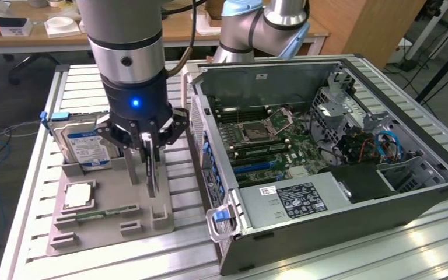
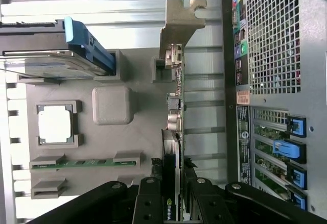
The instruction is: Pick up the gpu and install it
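Outside, the arm hangs vertical over the gray holder point(image 1: 107, 220) on the worktop point(image 1: 37, 175). Its gripper point(image 1: 147, 140) points straight down, clamped on the gpu point(image 1: 151, 175), which stands upright on edge at the holder, beside the open case point(image 1: 325, 236). From the wrist, the fingers point(image 2: 149, 203) of the gripper point(image 2: 172, 206) press both faces of the gpu point(image 2: 173, 127).

Slatted metal table point(image 1: 399, 256), grey parts holder point(image 1: 115, 195) resting on it — open computer case point(image 1: 286, 239) just beside it

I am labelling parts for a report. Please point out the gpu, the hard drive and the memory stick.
gpu point(image 2: 182, 20): wrist view, silver bracket.
hard drive point(image 1: 88, 149): exterior view, blue label.
memory stick point(image 2: 87, 162): wrist view, green board.
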